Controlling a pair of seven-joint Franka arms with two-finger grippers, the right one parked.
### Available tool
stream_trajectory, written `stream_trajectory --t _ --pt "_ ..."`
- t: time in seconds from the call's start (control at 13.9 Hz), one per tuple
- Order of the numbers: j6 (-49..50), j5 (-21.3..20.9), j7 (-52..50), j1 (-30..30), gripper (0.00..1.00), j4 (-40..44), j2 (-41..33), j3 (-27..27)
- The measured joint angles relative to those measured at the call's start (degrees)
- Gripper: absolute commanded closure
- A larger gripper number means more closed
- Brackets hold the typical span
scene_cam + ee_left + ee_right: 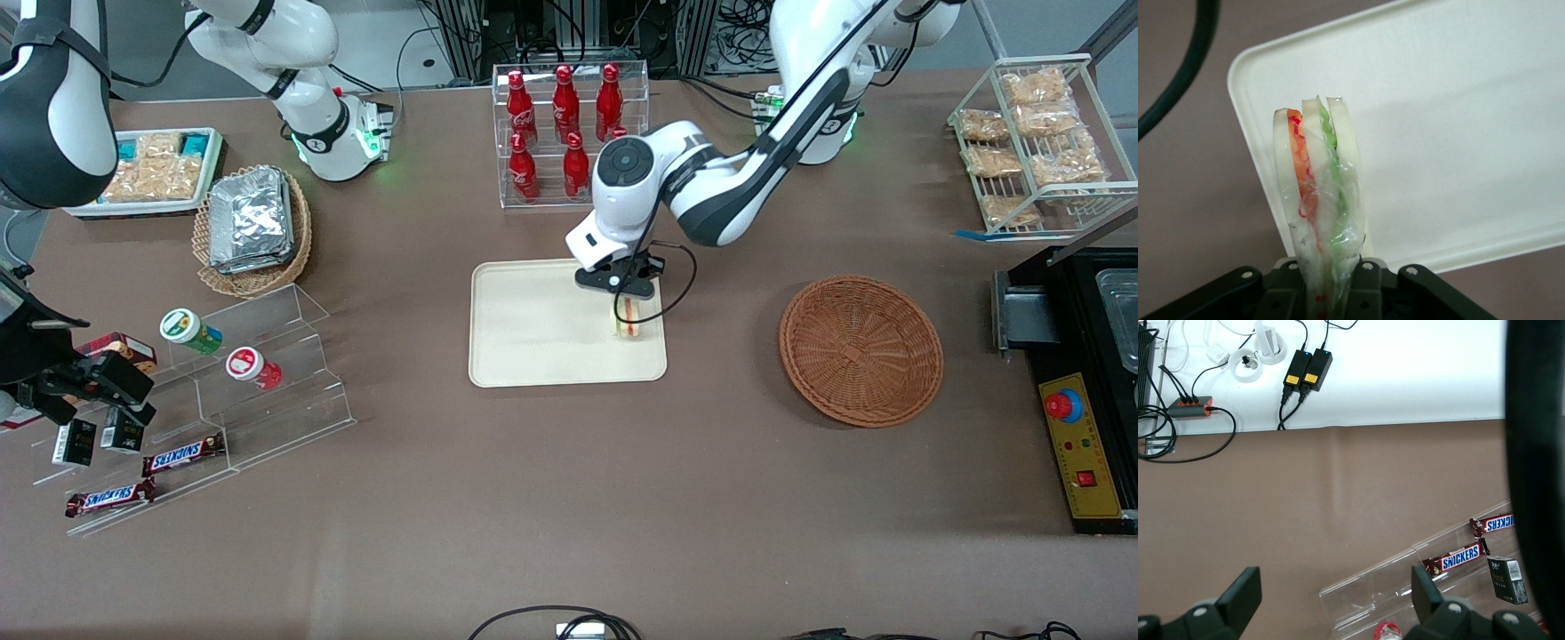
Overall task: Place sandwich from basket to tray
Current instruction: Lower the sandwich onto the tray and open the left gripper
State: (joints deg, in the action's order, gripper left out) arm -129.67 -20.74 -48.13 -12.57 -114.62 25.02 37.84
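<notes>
The sandwich, a plastic-wrapped wedge of pale bread with red, orange and green filling, hangs in my left gripper, which is shut on it. It is held edge-up over the cream tray, near the tray's end toward the basket; I cannot tell whether it touches the tray. The reddish-brown wicker basket stands empty beside the tray, toward the working arm's end of the table.
A clear rack of red bottles stands farther from the front camera than the tray. A tan basket of foil packets, acrylic steps with snacks and a wire rack of packets sit around. A black control box lies at the working arm's end.
</notes>
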Motion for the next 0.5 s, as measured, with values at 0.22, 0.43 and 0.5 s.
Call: stream_trajectory --t 0.22,0.43,0.5 --pt "-0.55 -3.22 -2.54 -0.98 0.86 0.04 3.8 -0.02" --pt "-0.66 -4.56 -2.6 -1.02 0.68 0.08 5.64 -0.07" --pt "-0.66 -5.06 -2.6 -1.02 0.55 0.08 6.11 -0.09"
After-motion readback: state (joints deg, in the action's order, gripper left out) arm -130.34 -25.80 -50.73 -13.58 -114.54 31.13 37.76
